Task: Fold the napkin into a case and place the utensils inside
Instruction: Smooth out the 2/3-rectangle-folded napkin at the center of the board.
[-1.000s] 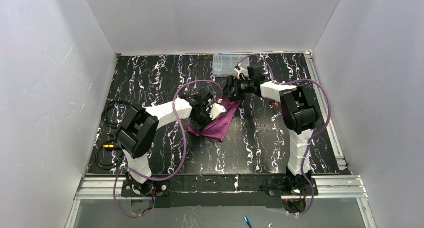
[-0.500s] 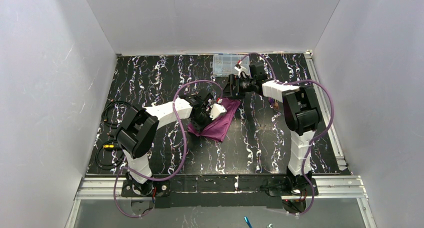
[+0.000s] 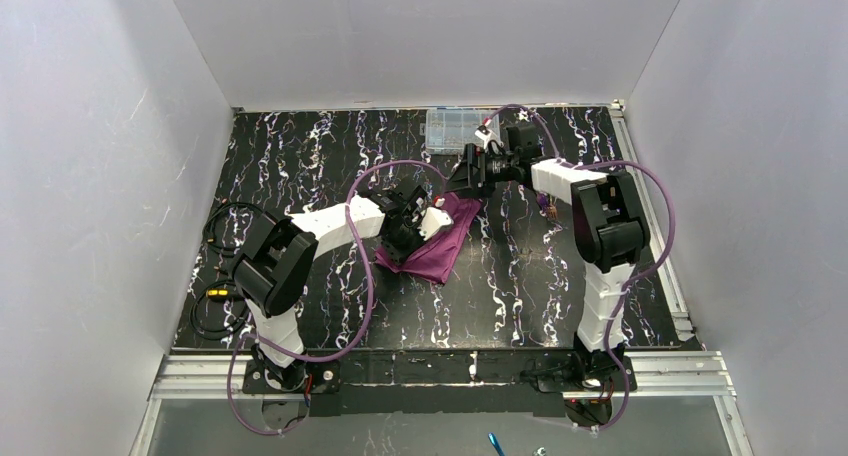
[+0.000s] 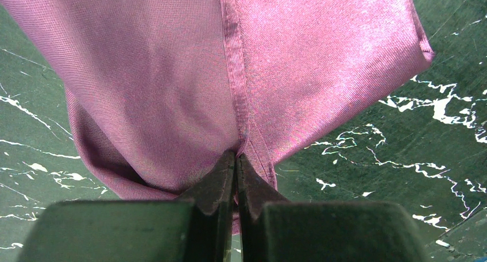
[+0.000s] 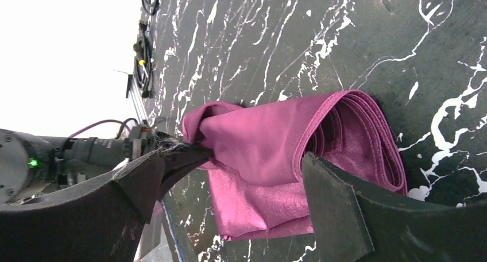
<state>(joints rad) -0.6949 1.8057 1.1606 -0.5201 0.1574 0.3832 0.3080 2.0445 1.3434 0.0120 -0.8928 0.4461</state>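
- Napkin (image 3: 437, 238) handling?
- Thin, soft, light, with a slight sheen. Probably slippery, and the layers will likely slide over each other. No stiffness: it sags wherever it isn't supported.
- Where is it?
- Mid-table (image 3: 300, 156), between the two arms, folded over on itself. The right wrist view shows a stack of rounded fold edges at one end. It isn't a neat narrow case yet.
- Best place to grab it?
- The stitched hem or a corner. The hem is thicker, so a pinch should bite better there. Grabbing mid-panel would probably just bunch it up.
- Left gripper (image 4: 236, 158)?
- Fingers pressed together, clamped on the napkin's hem right where the seam runs into the tips. The cloth is drawn up at that pinch.
- Right gripper (image 5: 255, 158)?
- Jaws wide apart, holding nothing. It hovers near the napkin's far corner. In its own view the folded end sits between the two fingers, but I see no contact.
- Utensils?
- Too small to pick out from the top view. Only a clear compartment box (image 3: 452, 128) shows at the far edge.
- Risk?
- I'd guess the fold slips open if the pinch loosens.
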